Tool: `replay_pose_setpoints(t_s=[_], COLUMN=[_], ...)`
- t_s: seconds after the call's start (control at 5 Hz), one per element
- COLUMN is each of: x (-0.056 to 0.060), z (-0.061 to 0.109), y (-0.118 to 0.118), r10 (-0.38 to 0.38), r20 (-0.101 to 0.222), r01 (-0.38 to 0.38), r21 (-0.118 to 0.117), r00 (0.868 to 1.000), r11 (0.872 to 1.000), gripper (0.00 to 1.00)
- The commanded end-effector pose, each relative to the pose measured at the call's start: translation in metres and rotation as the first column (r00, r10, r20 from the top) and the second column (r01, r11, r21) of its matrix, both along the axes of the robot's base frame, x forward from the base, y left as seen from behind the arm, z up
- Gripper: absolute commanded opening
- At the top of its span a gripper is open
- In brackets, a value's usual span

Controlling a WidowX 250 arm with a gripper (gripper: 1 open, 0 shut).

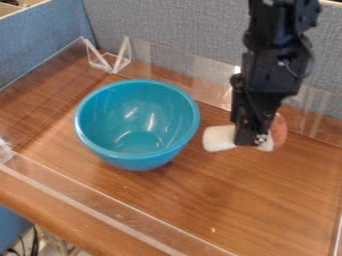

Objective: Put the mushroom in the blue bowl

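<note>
The blue bowl [134, 125] stands empty on the wooden table, left of centre. My gripper [251, 136] hangs to the right of it, pointing down and low over the table. It is shut on the mushroom [218, 139], which lies sideways in the jaws. The cream stem sticks out left toward the bowl's outer wall, and the reddish cap shows on the right side of the fingers. I cannot tell whether the mushroom touches the table.
Low clear acrylic walls [80, 205] ring the wooden table top [214, 200]. A small clear triangular stand [110, 55] sits at the back left. Blue fabric partitions [147, 25] rise behind.
</note>
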State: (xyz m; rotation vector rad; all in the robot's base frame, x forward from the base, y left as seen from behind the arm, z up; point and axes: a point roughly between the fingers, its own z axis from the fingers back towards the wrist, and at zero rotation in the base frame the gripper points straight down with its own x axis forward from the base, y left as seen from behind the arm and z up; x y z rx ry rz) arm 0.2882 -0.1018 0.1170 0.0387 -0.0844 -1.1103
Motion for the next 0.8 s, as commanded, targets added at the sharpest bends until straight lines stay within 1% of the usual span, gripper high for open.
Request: replay_pose_setpoints(t_s=[0.0,0.6], x=[0.0038,-0.0028], z=[0.0130,0.0111], y=[-0.0048,0.0007], r10=[-0.036,-0.085], r20=[0.052,0.056], r01=[0.037,0.086], r21=[-0.016,-0.014], r00=[0.998,0.995], r11=[0.999,0.996], gripper=[0.00,0.00])
